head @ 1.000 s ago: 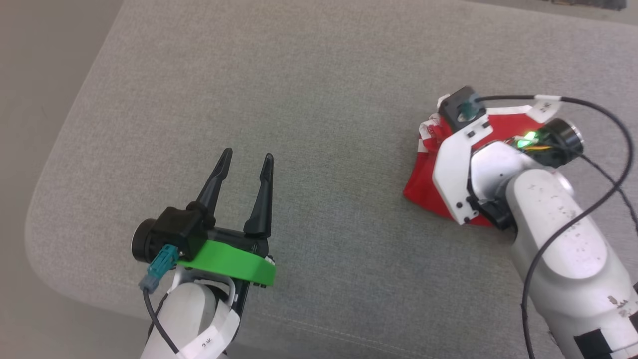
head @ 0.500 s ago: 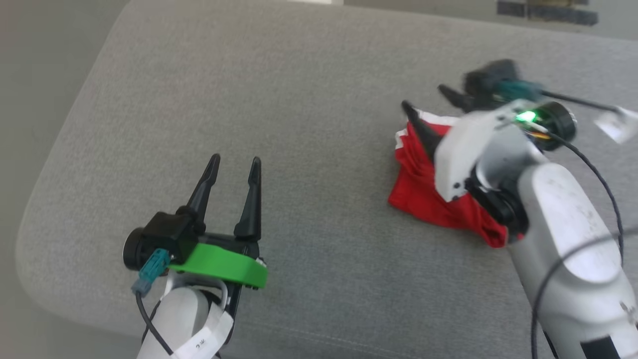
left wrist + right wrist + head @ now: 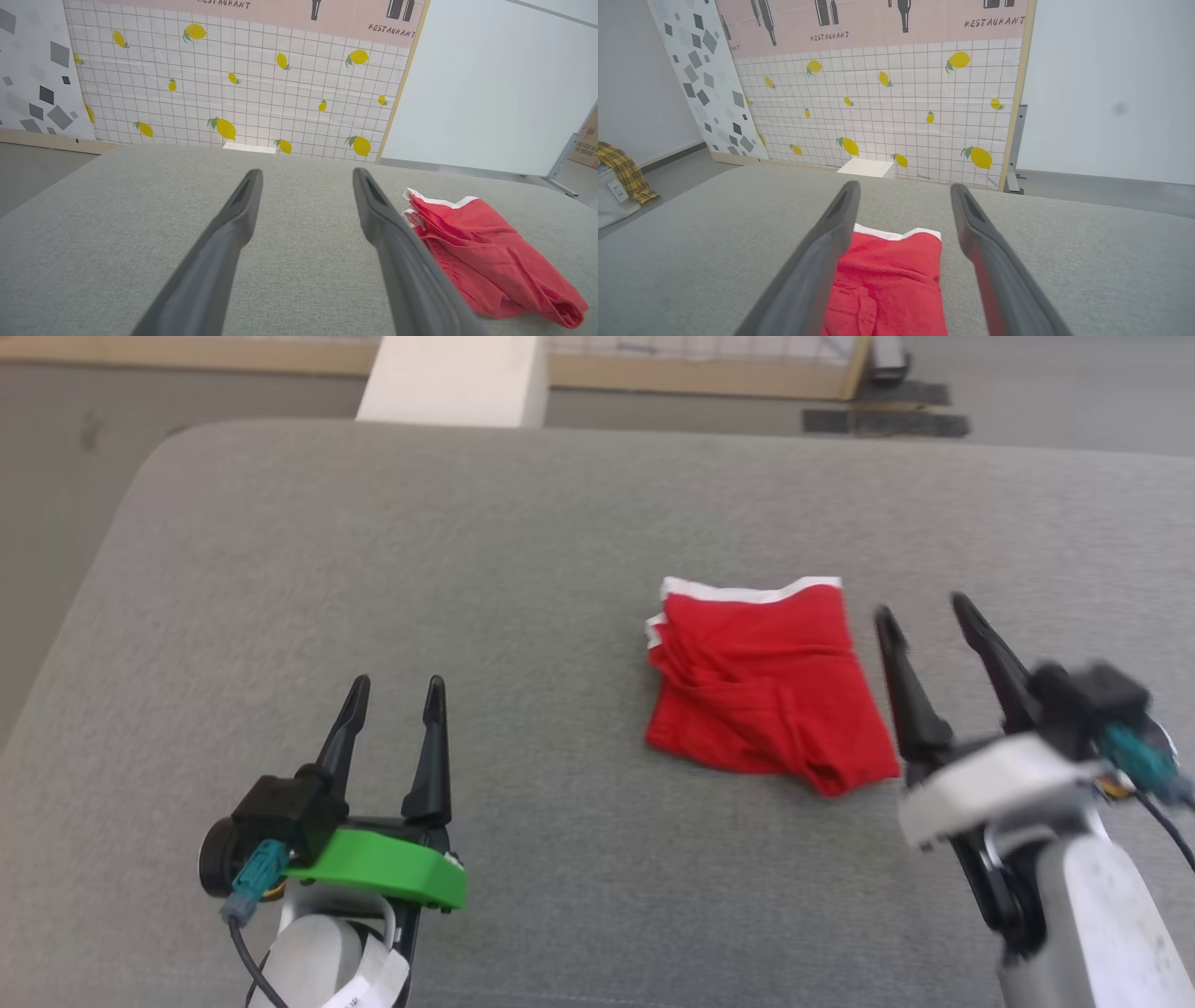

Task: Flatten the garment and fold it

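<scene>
Open grey cushion (image 3: 467,569) is stretching ahead of my left gripper (image 3: 397,683) and off to both its sides, fingers spread above bare upholstery. The folded red shorts (image 3: 766,686) are lying low on the cushion between my two claws, well apart from the left one and just beside my right gripper (image 3: 922,607), whose fingers are standing parted. In the right wrist view, bare cushion is running on beside the shorts towards the far edge. Past that edge a white block (image 3: 453,378) is standing before a lemon-print wall panel (image 3: 233,93), with grey floor lying around the cushion's rounded corner.
</scene>
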Available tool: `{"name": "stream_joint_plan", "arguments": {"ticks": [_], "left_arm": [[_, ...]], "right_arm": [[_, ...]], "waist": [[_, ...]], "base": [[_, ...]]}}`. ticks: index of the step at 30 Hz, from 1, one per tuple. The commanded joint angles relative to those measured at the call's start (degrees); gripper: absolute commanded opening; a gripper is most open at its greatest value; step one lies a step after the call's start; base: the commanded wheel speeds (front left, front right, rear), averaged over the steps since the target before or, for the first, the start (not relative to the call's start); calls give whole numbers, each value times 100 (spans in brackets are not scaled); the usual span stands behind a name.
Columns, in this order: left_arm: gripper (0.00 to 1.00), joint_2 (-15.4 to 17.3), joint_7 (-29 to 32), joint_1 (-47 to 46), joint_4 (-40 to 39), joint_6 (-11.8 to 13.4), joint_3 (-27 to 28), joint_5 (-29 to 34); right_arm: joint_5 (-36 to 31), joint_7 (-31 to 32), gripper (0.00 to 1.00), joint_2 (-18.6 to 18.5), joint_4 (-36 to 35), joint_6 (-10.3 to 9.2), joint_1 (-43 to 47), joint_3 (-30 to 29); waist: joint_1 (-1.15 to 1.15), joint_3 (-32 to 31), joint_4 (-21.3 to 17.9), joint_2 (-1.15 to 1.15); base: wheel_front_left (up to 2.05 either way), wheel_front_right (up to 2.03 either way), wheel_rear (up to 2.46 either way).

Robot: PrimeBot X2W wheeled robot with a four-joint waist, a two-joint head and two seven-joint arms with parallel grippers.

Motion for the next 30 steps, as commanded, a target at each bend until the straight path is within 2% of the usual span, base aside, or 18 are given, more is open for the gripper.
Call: {"name": "stream_joint_plan", "arguments": {"ticks": [1,7,12,18,27,30], "left_arm": [[100,-14,-22,92,15,15,38,28],[100,-14,-22,252,13,13,150,53],[100,-14,-22,426,70,-6,182,100],[100,-14,-22,567,90,-10,221,132],[100,-14,-22,565,45,0,215,144],[100,-14,-22,515,9,5,201,144]], "right_arm": [[-91,-184,100,27,-46,21,197,-103],[-327,-866,100,92,-42,21,824,-447],[-445,-1096,100,115,-7,21,1265,-558],[-484,-1124,100,131,-12,21,1566,-593],[-446,-1045,100,140,-86,21,1529,-567],[-22,-914,100,141,21,21,1355,-559]], "waist": [[0,-211,-243,0],[0,-344,-414,0],[0,-498,-493,0],[0,-561,-541,0],[0,-502,-497,0],[0,-414,-470,0]], "base": [[0,0,0],[0,0,0],[0,0,0],[0,0,0],[0,0,0],[0,0,0]]}}
